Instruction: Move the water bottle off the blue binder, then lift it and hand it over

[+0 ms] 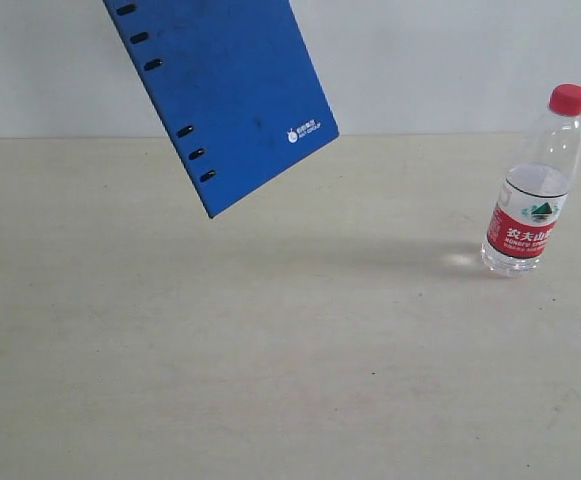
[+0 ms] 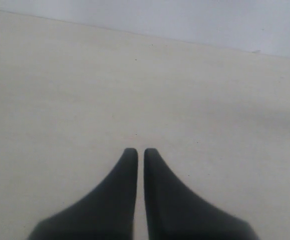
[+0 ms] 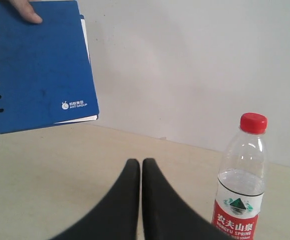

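Observation:
The water bottle [image 1: 533,186] stands upright on the table at the right, clear with a red cap and red-and-white label; in the right wrist view the water bottle [image 3: 240,185] is close beside my right gripper [image 3: 141,162], which is shut and holds nothing. The blue binder [image 1: 222,90] hangs tilted in the air at the upper left, off the table. In the right wrist view a person's finger [image 3: 25,10] grips the blue binder [image 3: 37,65] at its top edge. My left gripper [image 2: 141,151] is shut and empty over bare table. Neither gripper shows in the exterior view.
The beige table [image 1: 270,350] runs back to a pale wall [image 1: 440,70]. The water bottle's faint shadow lies on the table near the middle.

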